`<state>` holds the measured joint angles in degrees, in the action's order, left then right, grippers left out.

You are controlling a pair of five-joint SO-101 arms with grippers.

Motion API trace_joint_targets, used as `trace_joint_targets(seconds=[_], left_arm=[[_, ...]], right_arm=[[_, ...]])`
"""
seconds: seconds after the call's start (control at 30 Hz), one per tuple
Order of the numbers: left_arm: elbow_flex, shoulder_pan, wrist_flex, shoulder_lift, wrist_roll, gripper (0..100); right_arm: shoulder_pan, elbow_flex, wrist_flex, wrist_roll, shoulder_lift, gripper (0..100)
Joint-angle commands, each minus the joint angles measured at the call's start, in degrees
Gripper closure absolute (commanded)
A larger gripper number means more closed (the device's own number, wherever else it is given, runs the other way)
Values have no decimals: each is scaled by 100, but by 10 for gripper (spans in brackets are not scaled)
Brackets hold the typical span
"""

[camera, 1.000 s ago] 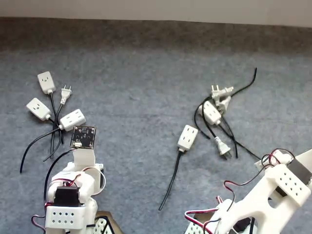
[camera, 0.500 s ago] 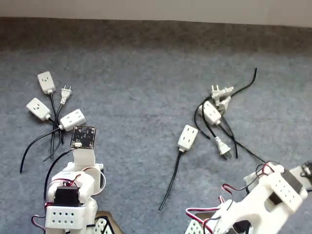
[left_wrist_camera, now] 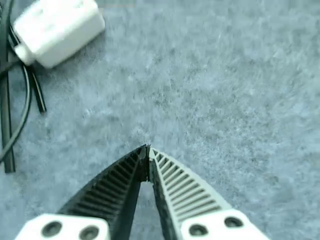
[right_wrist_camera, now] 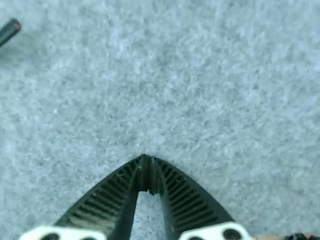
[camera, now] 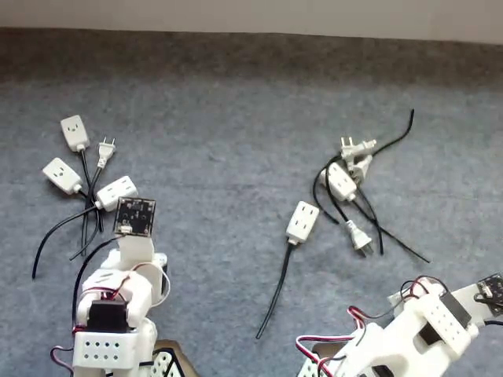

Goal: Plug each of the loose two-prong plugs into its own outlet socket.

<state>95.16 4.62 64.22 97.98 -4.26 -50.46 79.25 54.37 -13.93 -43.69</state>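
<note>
One two-prong plug (camera: 105, 146) lies among the left outlet sockets (camera: 75, 132). Another plug (camera: 361, 237) sits beside the right cord tangle (camera: 343, 182), which may hide more. They should be light, rigid and slick, so grip the body, not the limp cord. Left gripper (left_wrist_camera: 148, 150) and right gripper (right_wrist_camera: 145, 159) are closed and empty above grey carpet (camera: 220, 118), with a pale wall (camera: 251, 14) behind.

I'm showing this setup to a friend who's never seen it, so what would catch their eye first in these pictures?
Two bunches of white sockets and plugs on black cords stand out on the grey carpet: the left bunch just ahead of the left arm, the right bunch farther out from the right arm. A lone socket lies between them. The left claw and the right claw are both shut and empty.
</note>
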Motion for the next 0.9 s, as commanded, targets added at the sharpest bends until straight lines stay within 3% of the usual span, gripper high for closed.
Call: trace_joint_targets(seconds=[0.0, 0.2, 0.4, 0.5, 0.77, 0.87], left_arm=[[-637, -48, -677, -31, -932, 992], [-2633, 752, -659, -435, -615, 992], [-5182, 1473, -536, -3345, -826, 883], [-6993, 1631, 229, -5297, -1345, 834], [-12330, 1877, 3226, -9789, -2567, 832], [-13754, 1903, 3710, -11222, -2752, 832]], right_arm=[[198, 75, -163, -18, -4, 992], [233, 75, -171, -18, 31, 992], [233, 75, -171, -18, 31, 992], [233, 75, -171, -18, 31, 992], [233, 75, -171, -18, 31, 992], [233, 75, -171, -18, 31, 992]])
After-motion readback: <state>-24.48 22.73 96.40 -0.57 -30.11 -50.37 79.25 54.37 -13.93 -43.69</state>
